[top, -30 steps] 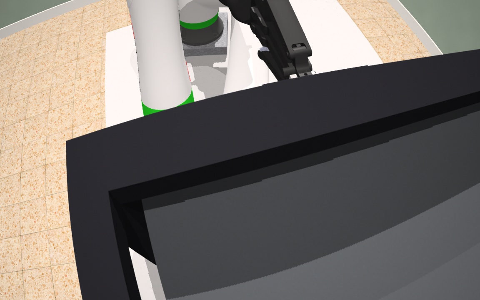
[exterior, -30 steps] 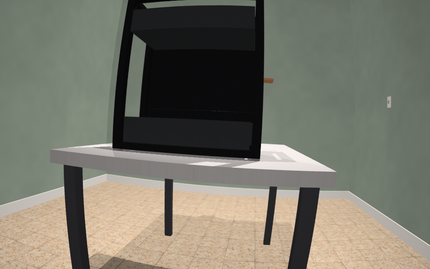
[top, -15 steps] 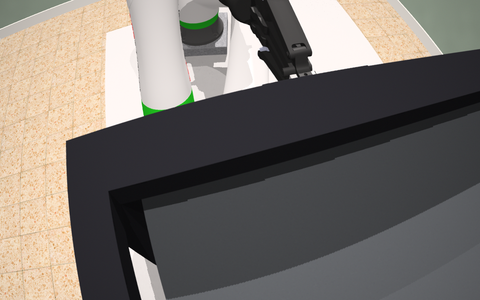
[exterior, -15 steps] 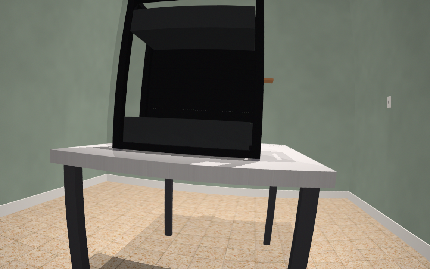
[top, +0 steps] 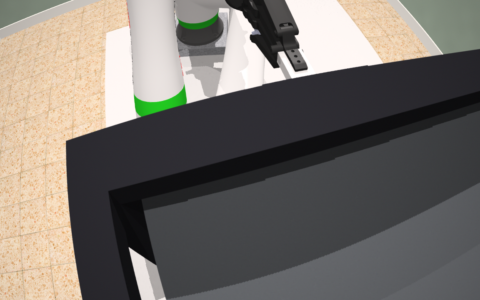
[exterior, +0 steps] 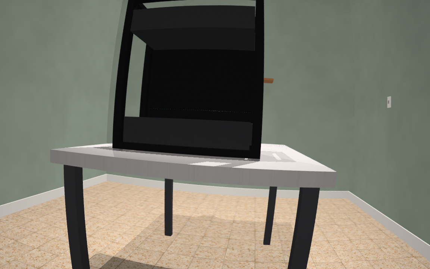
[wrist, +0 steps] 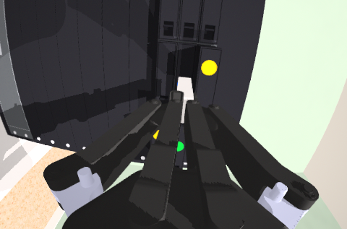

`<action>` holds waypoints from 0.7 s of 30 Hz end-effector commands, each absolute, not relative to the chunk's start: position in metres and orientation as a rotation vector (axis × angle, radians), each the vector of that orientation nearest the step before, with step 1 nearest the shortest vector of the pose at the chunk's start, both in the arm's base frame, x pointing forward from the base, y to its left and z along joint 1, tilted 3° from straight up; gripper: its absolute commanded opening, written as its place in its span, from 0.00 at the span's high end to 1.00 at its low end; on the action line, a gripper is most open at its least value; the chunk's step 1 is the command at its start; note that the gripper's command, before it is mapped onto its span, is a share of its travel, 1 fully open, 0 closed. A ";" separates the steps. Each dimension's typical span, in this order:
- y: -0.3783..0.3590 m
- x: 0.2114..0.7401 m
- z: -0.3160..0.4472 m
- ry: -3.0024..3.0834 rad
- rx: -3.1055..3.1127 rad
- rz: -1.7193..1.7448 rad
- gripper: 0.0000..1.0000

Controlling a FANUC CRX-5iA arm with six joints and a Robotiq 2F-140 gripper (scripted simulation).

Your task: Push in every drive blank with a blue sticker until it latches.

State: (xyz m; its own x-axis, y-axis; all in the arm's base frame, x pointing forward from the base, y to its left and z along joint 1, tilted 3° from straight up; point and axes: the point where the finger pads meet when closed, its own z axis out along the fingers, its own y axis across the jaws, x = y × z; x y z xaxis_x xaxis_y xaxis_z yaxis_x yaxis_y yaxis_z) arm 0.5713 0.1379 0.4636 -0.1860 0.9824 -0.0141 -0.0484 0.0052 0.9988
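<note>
On the left we see our white arm [top: 158, 56] rising from the far edge of the table [exterior: 193, 169]. The black rack [top: 234, 123] stands upright along the table's near edge. Our gripper [wrist: 176, 95] is pinched on something white, just short of the rack's front. To its right sits a drive blank [wrist: 210, 84] with a yellow sticker [wrist: 208, 67].
</note>
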 end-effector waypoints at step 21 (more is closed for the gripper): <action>0.129 0.524 0.462 1.314 1.073 1.362 1.00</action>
State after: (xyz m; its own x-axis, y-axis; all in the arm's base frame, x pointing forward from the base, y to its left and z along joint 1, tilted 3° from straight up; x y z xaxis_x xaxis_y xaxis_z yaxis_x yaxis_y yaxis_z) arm 0.5244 0.1288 0.4615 -0.1872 0.9822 -0.0130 -0.0475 0.0041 0.9989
